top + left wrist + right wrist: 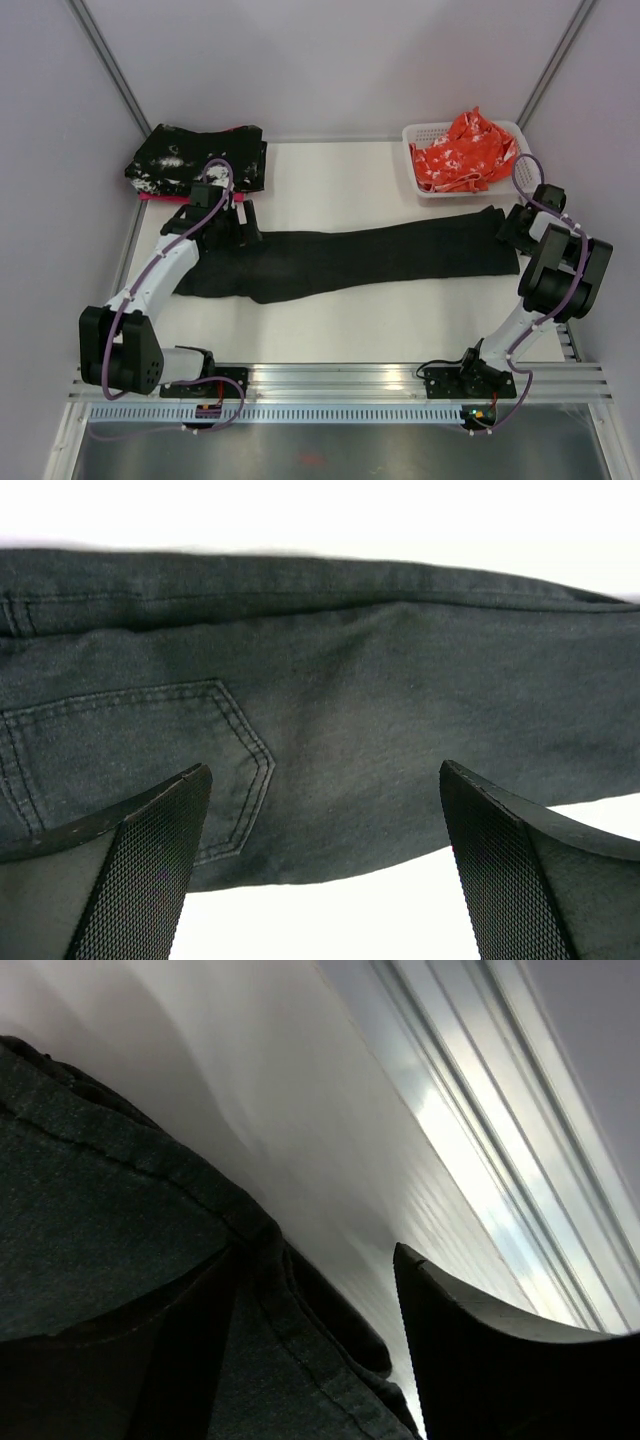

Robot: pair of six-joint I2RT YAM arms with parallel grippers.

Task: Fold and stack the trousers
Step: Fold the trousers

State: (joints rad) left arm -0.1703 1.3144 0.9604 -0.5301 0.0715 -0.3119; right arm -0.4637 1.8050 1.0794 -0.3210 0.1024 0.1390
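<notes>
**Trousers flat, both hands at the ends**

The trousers (350, 262) lie stretched out on the table (330, 180), spanning from one hand to the other. The left hand (325, 770) is released, fingers wide apart, directly above the waist end, with a back pocket (130, 760) beneath its left finger. The right hand (508, 230) sits low at the leg end, its fingers either side of the hem. It is closing but does not yet grip the cloth.
</notes>
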